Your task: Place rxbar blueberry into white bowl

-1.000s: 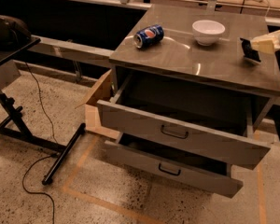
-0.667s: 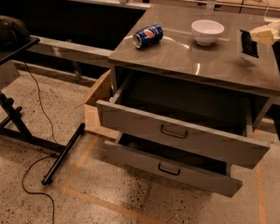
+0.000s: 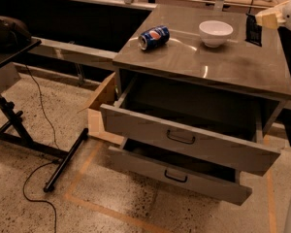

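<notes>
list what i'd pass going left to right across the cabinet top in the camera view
Pepsi can → white bowl → rxbar blueberry, held above the top by the gripper at the right edge

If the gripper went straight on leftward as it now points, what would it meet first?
Probably the white bowl. The gripper, holding the rxbar blueberry above the right side of the cabinet, points toward it, though depth is unclear.
</notes>
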{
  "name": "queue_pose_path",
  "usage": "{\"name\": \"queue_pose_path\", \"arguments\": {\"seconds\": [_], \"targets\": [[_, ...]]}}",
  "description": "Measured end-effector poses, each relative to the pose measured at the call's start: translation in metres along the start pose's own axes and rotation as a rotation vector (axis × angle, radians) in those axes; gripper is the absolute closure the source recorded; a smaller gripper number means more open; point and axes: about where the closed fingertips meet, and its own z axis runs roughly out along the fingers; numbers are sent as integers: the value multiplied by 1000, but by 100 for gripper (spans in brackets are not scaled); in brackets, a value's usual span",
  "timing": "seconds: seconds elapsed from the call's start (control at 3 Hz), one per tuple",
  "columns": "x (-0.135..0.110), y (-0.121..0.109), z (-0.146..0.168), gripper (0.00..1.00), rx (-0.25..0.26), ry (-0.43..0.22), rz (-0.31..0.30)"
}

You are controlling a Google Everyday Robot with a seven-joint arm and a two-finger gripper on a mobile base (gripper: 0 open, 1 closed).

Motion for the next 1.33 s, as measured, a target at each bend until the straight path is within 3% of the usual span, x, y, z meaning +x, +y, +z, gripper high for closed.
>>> {"name": "queue_pose_path", "arguments": {"seconds": [0.67,1.33], "targets": [[-58,7,26,100,17,-60,-54],[-85,23,73,100,9,-84,-106]]}}
